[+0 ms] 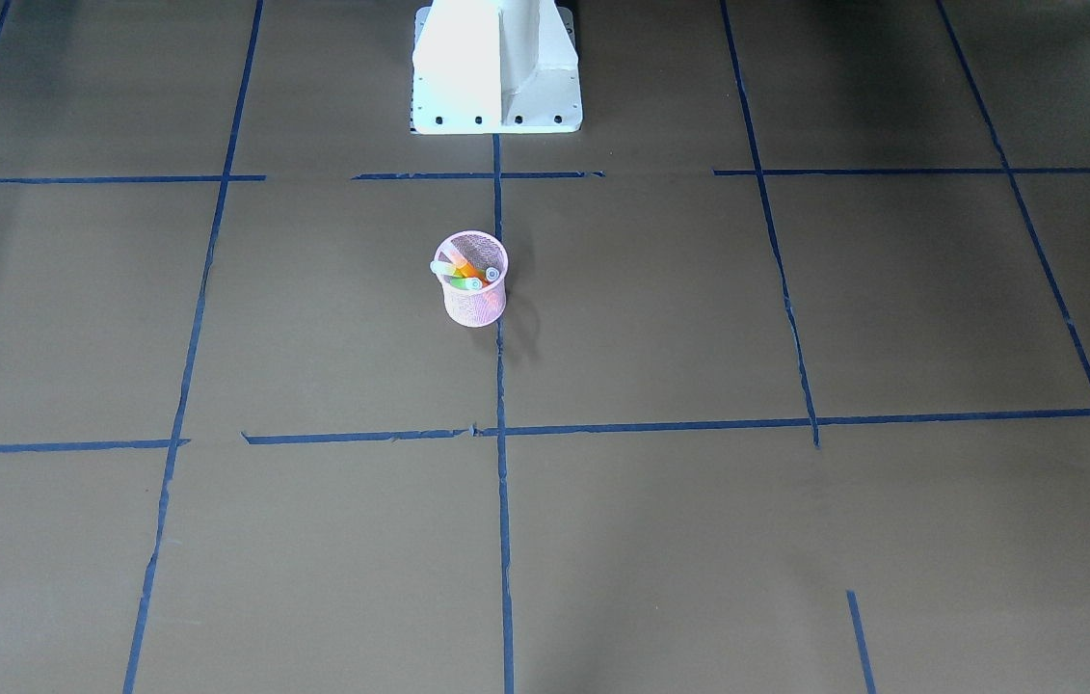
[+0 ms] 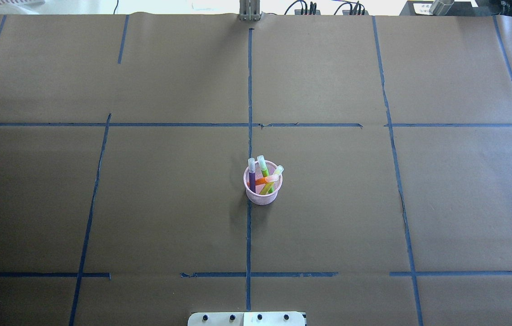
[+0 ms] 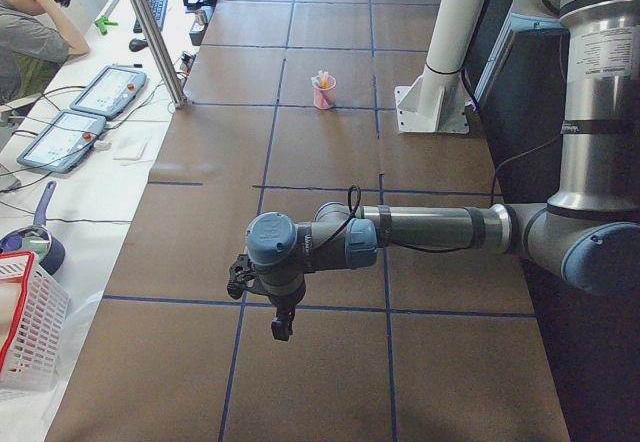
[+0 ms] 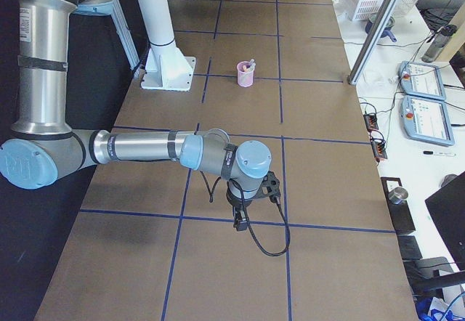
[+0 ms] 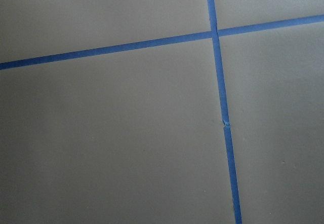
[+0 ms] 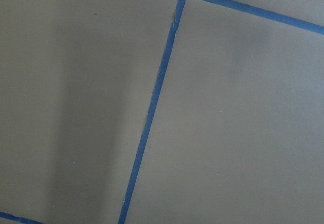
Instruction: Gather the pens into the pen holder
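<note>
The left arm [image 3: 430, 229] is seen only from the side, low over the table [image 2: 102, 203]; whether its jaws are spread cannot be told. At mid-table the pink pen holder [image 2: 262, 195] is stood upright, with the purple pen [image 2: 252, 181], green pen [image 2: 263, 168] and orange pen [image 2: 263, 181] held inside. The jaws of the right arm [image 4: 138, 147] likewise cannot be judged.

I'm working in a robot lab.
I see a paper-covered worktop [image 2: 147, 203] gridded with blue tape [image 2: 248, 90], a robot arm [image 3: 430, 230], control tablets [image 3: 108, 90] and a person [image 3: 25, 32] at a side desk [image 3: 95, 197].
</note>
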{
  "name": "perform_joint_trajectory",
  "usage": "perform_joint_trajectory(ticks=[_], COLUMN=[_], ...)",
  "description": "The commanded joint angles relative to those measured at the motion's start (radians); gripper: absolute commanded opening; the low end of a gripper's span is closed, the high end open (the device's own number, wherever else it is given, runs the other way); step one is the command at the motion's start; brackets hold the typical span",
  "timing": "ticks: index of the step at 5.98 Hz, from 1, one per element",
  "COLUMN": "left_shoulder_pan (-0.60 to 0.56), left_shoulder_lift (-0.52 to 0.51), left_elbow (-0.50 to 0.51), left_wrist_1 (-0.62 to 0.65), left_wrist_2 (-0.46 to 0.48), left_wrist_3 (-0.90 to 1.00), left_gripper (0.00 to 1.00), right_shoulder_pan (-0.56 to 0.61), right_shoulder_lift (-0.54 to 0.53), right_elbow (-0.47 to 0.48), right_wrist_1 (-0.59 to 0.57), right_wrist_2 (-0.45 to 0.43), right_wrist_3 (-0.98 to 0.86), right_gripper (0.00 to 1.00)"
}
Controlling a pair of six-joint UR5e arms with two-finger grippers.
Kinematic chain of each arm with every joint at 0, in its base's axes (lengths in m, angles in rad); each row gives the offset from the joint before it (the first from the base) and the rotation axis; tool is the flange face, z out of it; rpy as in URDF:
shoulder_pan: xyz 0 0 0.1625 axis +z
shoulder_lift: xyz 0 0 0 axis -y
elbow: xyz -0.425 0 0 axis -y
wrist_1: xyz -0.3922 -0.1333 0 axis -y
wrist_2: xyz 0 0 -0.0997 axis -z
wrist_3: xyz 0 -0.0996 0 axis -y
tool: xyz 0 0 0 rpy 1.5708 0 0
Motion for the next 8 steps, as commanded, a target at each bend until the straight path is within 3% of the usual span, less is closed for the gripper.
perform_joint_trajectory(ticks=[1, 8], left_shoulder_pan=[0.002, 0.003], left_shoulder_lift=[0.004, 0.02], left_elbow=[-0.003, -0.004], left_wrist_1=[0.006, 0.0], left_wrist_2=[0.001, -0.005], left_wrist_3=[0.002, 0.002], left_gripper=[1.0, 1.0], right_shoulder_pan=[0.0, -0.001], right_shoulder_lift=[-0.015, -0.015], right_elbow=[0.0, -0.015], right_wrist_1=[0.002, 0.075], right_wrist_2=[0.004, 0.007], right_wrist_3=[-0.001, 0.045], right_gripper=[1.0, 1.0])
